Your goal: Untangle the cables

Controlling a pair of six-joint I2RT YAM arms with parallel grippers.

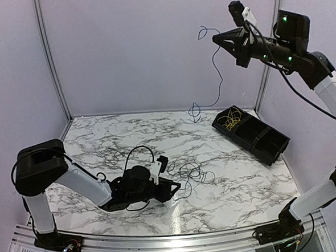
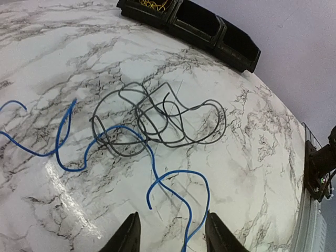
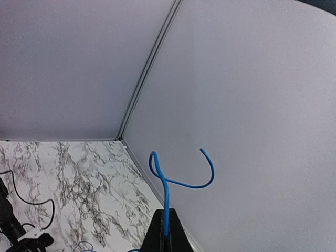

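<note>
Left gripper (image 2: 170, 233), item one: low over the marble table (image 1: 117, 135), on the far side of the black cable (image 2: 157, 118) from the black tray (image 1: 261, 138); fingers apart, nothing clamped, though a run of blue cable (image 2: 152, 168) passes through the gap between them. Black cable, item two: one loose coil flat on the table, well apart from the tray, toward the arm bases; the blue run crosses over its near edge at one or two points. Right gripper (image 1: 217, 39), item three: raised high above the tray's far end, fingers together and clamped on a blue cable end, a short curl standing free past the tips in the right wrist view; from there the strand hangs down to a small loop just beside the tray's far corner. Whether hanging strand and table run are one length cannot be told. Yellow cable (image 1: 231, 122), item four: bundled in the tray's far compartment, apart from the others. Step in hand, as judged: carrying the hanging blue cable to the tray. Handling note: move the hanging blue cable slowly over the tray and lower it in, watching the crossing; should the black coil begin to rise with it, the left fingers would best close on black, not blue, to hold it down; a sharp tug risks tightening the crossing into a knot
</note>
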